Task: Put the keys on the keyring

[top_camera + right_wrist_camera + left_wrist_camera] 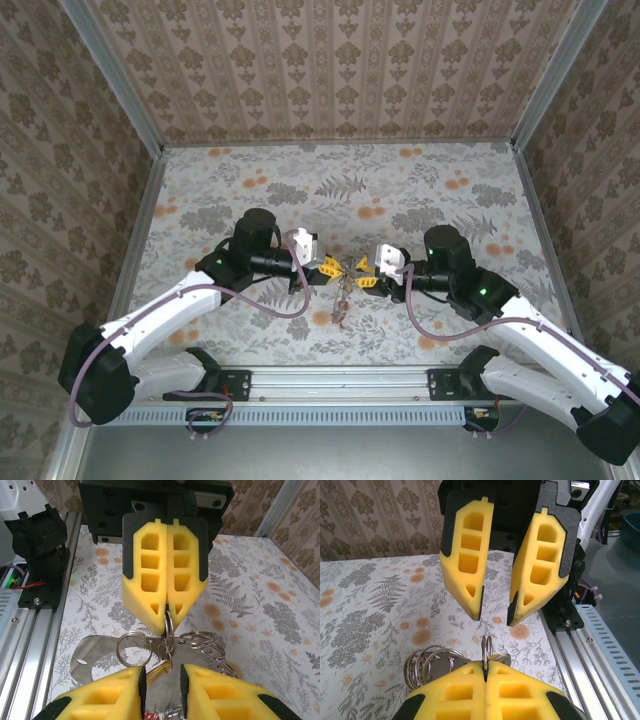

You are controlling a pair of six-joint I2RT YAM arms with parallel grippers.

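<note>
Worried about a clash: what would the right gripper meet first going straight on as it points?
Likely the ring pinched in the shut left gripper facing it; the right gripper is open. Depth is unclear.

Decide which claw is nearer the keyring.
Left. The left claw is shut on the keyring, pinching its edge. The right claw faces it, open, with its tips close by but not gripping.

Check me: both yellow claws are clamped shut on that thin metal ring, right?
Not both. The left gripper is shut on the keyring; the right gripper stands open, its jaws apart, as the left wrist view shows.
</note>
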